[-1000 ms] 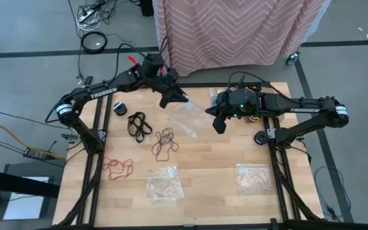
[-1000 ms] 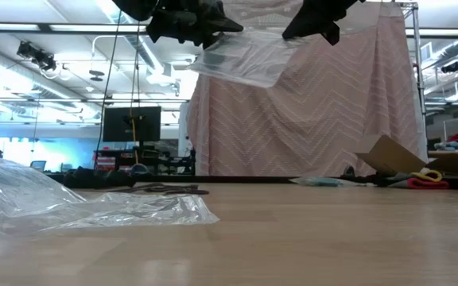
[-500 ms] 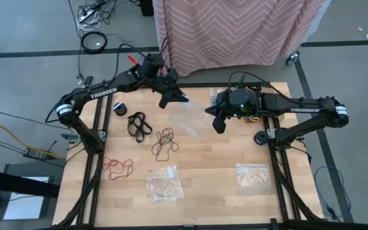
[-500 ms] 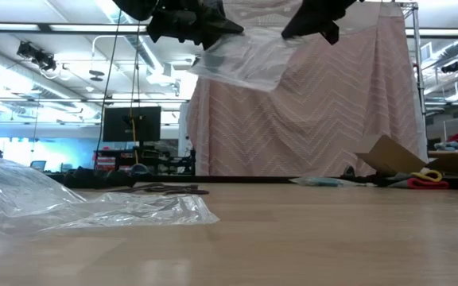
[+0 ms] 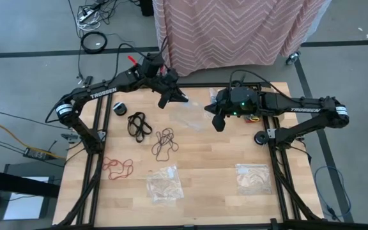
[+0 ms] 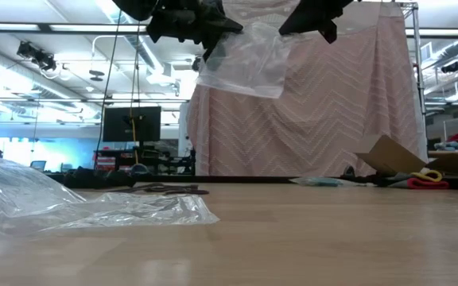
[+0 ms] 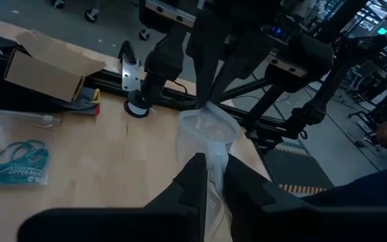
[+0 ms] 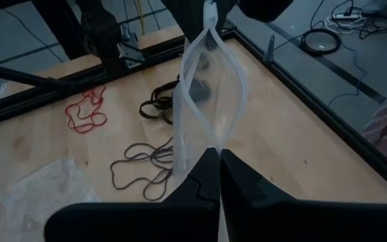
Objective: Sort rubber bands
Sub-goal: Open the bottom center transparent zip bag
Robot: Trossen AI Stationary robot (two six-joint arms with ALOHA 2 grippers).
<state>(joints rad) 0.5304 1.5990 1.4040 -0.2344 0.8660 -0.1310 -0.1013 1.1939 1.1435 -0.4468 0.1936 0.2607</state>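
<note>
Sorting barely begun: left gripper and right gripper each pinch the bag (held aloft); black bands, brown bands and red bands lie loose below it.

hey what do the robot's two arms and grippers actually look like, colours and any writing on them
Both arms are dark, almost black, with jointed segments. The left arm and right arm each carry white TROSSEN lettering and a white band near the base joint. The right arm's wrist shows a small green light. Thin black cables loop off both. The left gripper and right gripper have two slim dark fingers.
</note>
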